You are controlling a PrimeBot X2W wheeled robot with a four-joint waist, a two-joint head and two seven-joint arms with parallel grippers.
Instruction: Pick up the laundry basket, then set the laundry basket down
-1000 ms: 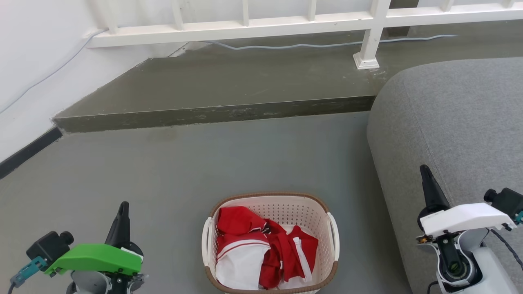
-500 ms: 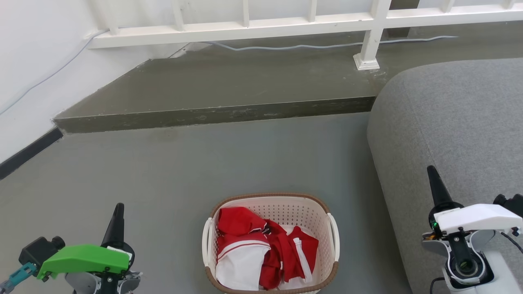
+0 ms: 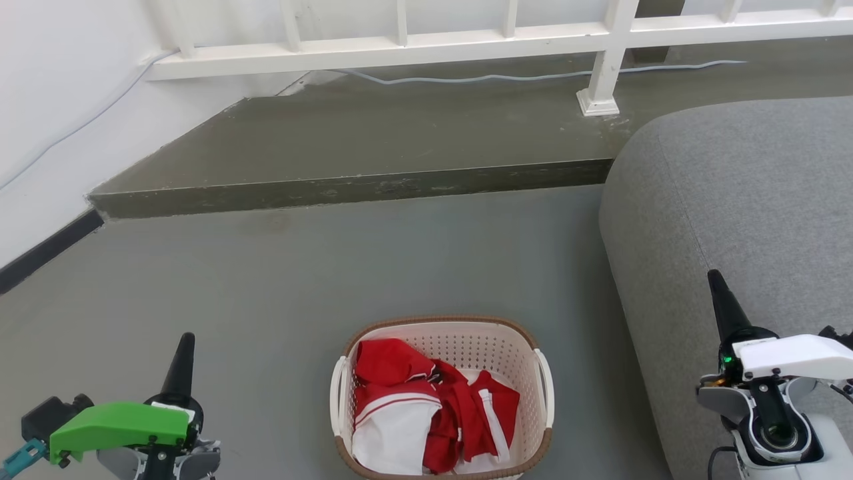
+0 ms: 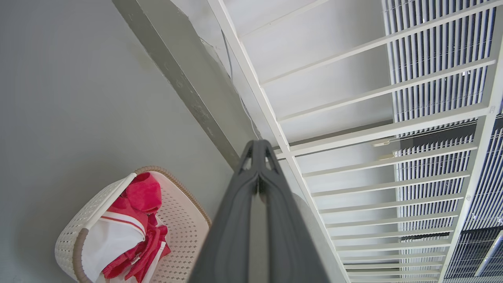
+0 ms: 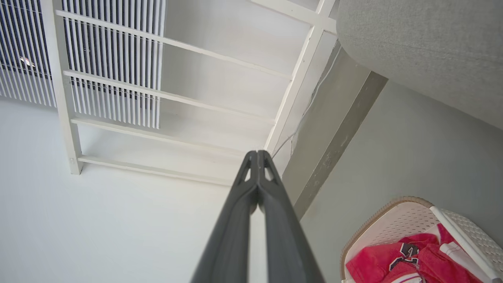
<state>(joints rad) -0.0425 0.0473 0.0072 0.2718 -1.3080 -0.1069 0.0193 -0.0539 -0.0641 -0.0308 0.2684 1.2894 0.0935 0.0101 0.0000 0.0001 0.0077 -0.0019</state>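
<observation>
At right of frame, grey sofa (image 3: pixel 733 200) is seen. On floor (image 3: pixel 333 267) at bottom centre, laundry basket (image 3: pixel 440 320) is set upright; red and white clothes (image 3: pixel 426 400) are held inside. At lower left, left tool (image 3: pixel 184 343), at lower right, right tool (image 3: pixel 716 283): both kept well apart from basket, fingers pressed together, nothing pinched.

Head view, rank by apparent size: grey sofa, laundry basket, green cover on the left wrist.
1. grey sofa
2. laundry basket
3. green cover, which sits nearest the camera, so it looks enlarged.
</observation>
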